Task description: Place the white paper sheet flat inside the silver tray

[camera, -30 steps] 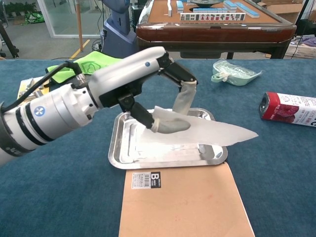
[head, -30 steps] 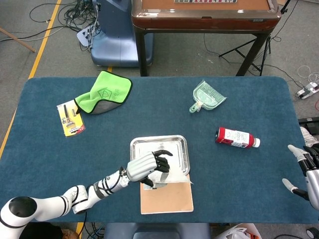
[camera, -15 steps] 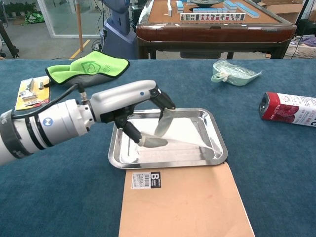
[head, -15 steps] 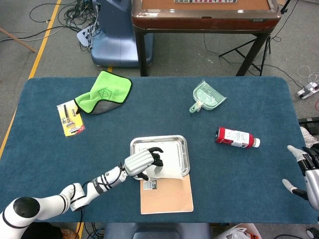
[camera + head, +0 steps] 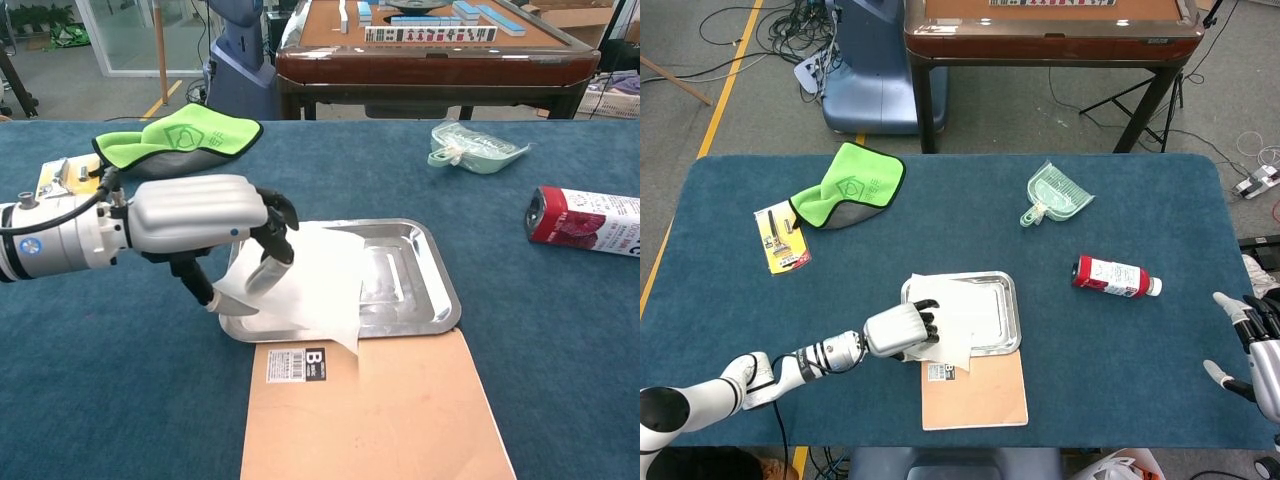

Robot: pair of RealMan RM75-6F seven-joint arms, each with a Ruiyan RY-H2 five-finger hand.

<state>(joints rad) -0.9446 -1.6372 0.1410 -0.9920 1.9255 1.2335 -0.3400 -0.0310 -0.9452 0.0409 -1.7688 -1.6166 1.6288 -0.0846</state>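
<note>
Blue cloth covers the table point(image 5: 940, 215), beyond whose far edge a wooden mahjong table point(image 5: 1050, 30) and a blue machine base point(image 5: 865, 75) are seen on a grey floor strewn with cables. Near the middle of the table's near half, the silver tray point(image 5: 1005, 310) point(image 5: 425, 275) is set, its near rim touching a brown board point(image 5: 985, 392) point(image 5: 380, 410) that lies at the near edge and bears a barcode label. The white paper sheet point(image 5: 958, 318) point(image 5: 315, 280) is draped over the tray's left portion, with one corner spilling over the near rim onto the board and its left edge lifted off the tray; it is not yet lying flat inside. The left hand point(image 5: 898, 330) point(image 5: 200, 225) is positioned at the tray's left rim, and the sheet's left edge is pinched between thumb and curled fingers. The right hand point(image 5: 1252, 345) is seen only in the head view, over the table's right edge, holding nothing, with fingers spread. Toward the far left corner a green cloth point(image 5: 848, 186) point(image 5: 175, 135) is bunched, with a yellow packet point(image 5: 780, 238) just beside it. A pale green dustpan point(image 5: 1055, 195) point(image 5: 475, 147) lies toward the far right, and a red-labelled bottle point(image 5: 1115, 277) point(image 5: 585, 220) rests on its side right of the tray, well apart from it.
</note>
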